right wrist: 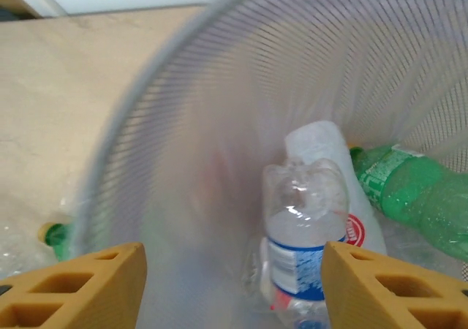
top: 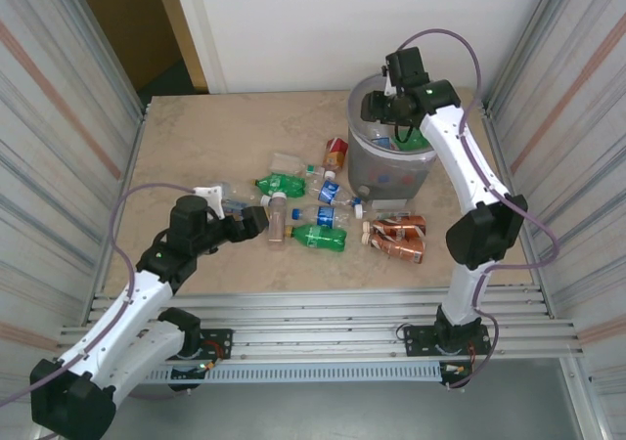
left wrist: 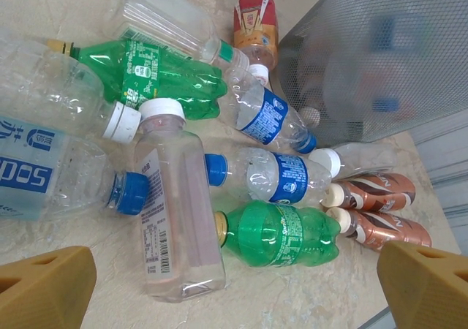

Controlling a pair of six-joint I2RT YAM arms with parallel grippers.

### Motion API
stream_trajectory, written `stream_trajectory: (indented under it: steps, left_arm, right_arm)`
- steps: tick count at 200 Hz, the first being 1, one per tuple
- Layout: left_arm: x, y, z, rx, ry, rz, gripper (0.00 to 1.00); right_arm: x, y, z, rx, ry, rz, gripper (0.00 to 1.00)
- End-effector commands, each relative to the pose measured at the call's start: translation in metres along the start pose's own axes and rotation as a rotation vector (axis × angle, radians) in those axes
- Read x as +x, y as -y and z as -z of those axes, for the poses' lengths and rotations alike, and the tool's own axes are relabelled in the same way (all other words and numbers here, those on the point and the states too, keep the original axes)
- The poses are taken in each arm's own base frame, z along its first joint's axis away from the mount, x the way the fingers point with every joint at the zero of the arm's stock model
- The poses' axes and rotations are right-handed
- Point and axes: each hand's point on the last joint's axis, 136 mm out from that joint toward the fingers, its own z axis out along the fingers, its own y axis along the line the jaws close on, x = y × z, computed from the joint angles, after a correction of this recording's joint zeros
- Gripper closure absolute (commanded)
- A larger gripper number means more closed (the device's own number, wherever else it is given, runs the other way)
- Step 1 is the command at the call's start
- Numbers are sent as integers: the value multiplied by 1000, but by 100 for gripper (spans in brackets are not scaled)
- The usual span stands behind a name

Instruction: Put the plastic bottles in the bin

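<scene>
Grey mesh bin [right wrist: 183,124] lies under our right gripper [right wrist: 234,278], jaws parted, empty. Our left gripper [left wrist: 234,289] gapes wide over plastic bottles [left wrist: 278,234].

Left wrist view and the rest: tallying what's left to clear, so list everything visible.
Table: one, beige.
Bin: one, grey mesh, table's far right.
Green bottles: two, table; one more, bin.
Brown-labelled bottles: two, side by side, table near bin.
Blue-labelled clear bottles: three, table; one more, bin.
Plain clear bottles: three, table.
Pinkish bottle: one, white cap, table.
Red-orange bottle: one, table beside bin.
Red-labelled bottle: one, bin.
Left gripper: open, yellow fingers, above table bottles.
Right gripper: open, over bin.
</scene>
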Motion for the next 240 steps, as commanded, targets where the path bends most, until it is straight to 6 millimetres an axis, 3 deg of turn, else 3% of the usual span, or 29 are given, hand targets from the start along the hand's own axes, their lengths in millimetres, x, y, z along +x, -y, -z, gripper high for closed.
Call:
stream_trajectory:
  steps: [1, 19, 42, 104, 137, 187, 198, 240]
  left_arm:
    - [0, -12, 1, -44, 21, 52, 1]
    - [4, -28, 0, -93, 16, 117, 1]
    - [12, -52, 0, -137, 6, 224, 1]
    - [30, -86, 5, -252, 22, 316, 1]
    - [36, -95, 7, -280, 31, 330, 1]
    - [39, -98, 6, -291, 26, 331, 1]
    - [39, -99, 6, -291, 27, 332, 1]
    - [38, -99, 4, -289, 30, 329, 1]
  right_arm:
    - [-16, -19, 61, 24, 127, 14, 35]
    - [-1, -37, 69, 52, 131, 33, 34]
    - [31, -66, 59, 58, 83, 45, 33]
    - [143, -139, -13, 52, -194, 24, 36]
    - [193, -164, -39, 30, -324, 71, 38]
    - [237, -164, -40, -21, -460, 203, 35]
    - [254, -155, -40, -31, -498, 250, 32]
    - [282, -126, -36, -74, -575, 331, 19]
